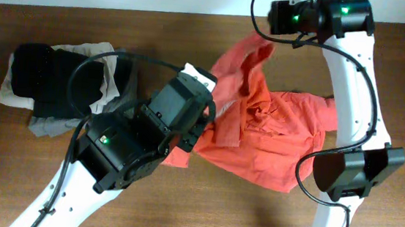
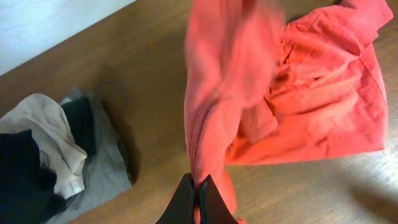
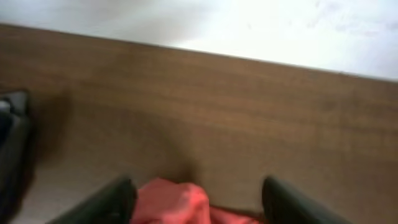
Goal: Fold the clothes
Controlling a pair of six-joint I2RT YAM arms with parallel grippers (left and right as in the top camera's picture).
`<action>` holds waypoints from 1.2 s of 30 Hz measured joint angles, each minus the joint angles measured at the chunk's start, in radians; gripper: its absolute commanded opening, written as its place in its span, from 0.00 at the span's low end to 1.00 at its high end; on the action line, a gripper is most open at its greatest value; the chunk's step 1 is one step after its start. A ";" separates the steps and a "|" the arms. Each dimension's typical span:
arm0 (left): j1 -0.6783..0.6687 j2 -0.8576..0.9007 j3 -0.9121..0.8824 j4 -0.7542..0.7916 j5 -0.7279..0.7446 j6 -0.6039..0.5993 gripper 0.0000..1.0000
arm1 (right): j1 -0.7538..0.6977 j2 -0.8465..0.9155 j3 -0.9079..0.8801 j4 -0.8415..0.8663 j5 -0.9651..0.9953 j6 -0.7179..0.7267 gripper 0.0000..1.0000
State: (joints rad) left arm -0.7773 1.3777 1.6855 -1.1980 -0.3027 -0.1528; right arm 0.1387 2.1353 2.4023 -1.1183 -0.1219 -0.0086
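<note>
The clothes, a red-orange T-shirt point(image 1: 274, 131), lie crumpled on the middle of the wooden table. One part of the shirt stretches up towards the far edge. My left gripper point(image 1: 202, 132) is shut on a fold of the shirt's left edge, and the left wrist view shows the cloth point(image 2: 292, 93) pinched between its jaws point(image 2: 196, 186) and lifted in a ridge. My right gripper point(image 1: 266, 37) is over the shirt's far end. In the right wrist view it point(image 3: 199, 199) stands open, with a bunch of red cloth point(image 3: 168, 202) loose between the fingers, nearer the left one.
A pile of black, beige and grey folded garments point(image 1: 58, 82) lies at the left of the table, also seen in the left wrist view point(image 2: 43, 155). The table's far edge point(image 3: 249, 56) meets a white wall just beyond the right gripper.
</note>
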 measured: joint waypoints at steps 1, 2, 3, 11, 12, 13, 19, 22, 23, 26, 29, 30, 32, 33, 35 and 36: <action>0.000 0.000 0.000 0.000 -0.002 -0.002 0.00 | 0.000 0.000 0.000 -0.009 0.004 -0.001 0.80; 0.000 0.000 0.000 0.000 -0.005 -0.002 0.01 | 0.000 0.000 0.000 -0.025 0.007 -0.002 0.81; 0.000 0.000 0.000 0.000 -0.010 -0.002 0.01 | 0.000 0.000 0.000 -0.042 0.010 -0.001 0.81; 0.000 0.000 0.000 -0.005 -0.045 -0.003 0.01 | 0.000 0.000 0.000 -0.245 0.032 0.010 0.81; 0.000 0.000 0.000 -0.007 -0.051 -0.003 0.01 | 0.000 0.000 0.000 -0.267 0.039 0.017 0.81; 0.000 0.000 0.000 -0.014 -0.056 -0.003 0.01 | 0.000 0.000 0.000 -0.281 0.045 0.024 0.81; 0.035 0.000 0.000 -0.079 -0.082 -0.032 0.01 | -0.002 0.000 -0.041 -0.302 0.057 0.059 0.81; 0.074 0.000 0.000 -0.098 -0.088 -0.051 0.00 | -0.002 0.000 -0.106 -0.304 0.058 0.071 0.80; 0.088 0.000 0.000 -0.101 -0.090 -0.055 0.01 | -0.002 0.000 -0.130 -0.303 0.057 0.078 0.80; 0.136 0.000 0.000 -0.101 -0.092 -0.066 0.01 | -0.002 0.000 -0.200 -0.303 0.057 0.093 0.79; 0.178 0.000 0.000 -0.099 -0.092 -0.073 0.01 | -0.003 0.000 -0.266 -0.302 0.057 0.103 0.78; 0.188 0.000 0.000 -0.099 -0.092 -0.075 0.01 | -0.005 0.000 -0.285 -0.301 0.057 0.106 0.77; 0.206 0.000 0.000 -0.095 -0.092 -0.076 0.01 | -0.007 0.000 -0.307 -0.301 0.057 0.109 0.77; 0.214 0.000 0.000 -0.092 -0.092 -0.076 0.01 | -0.010 0.000 -0.314 -0.303 0.050 0.111 0.77; 0.223 0.000 0.000 -0.089 -0.092 -0.076 0.01 | -0.016 0.000 -0.317 -0.302 0.029 0.101 0.77; 0.225 0.000 0.000 -0.085 -0.092 -0.076 0.01 | -0.018 0.000 -0.317 -0.302 0.013 0.089 0.77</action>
State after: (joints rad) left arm -0.5526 1.3777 1.6855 -1.2831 -0.3943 -0.2291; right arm 0.1207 2.1353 2.0857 -1.4204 -0.1093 0.0799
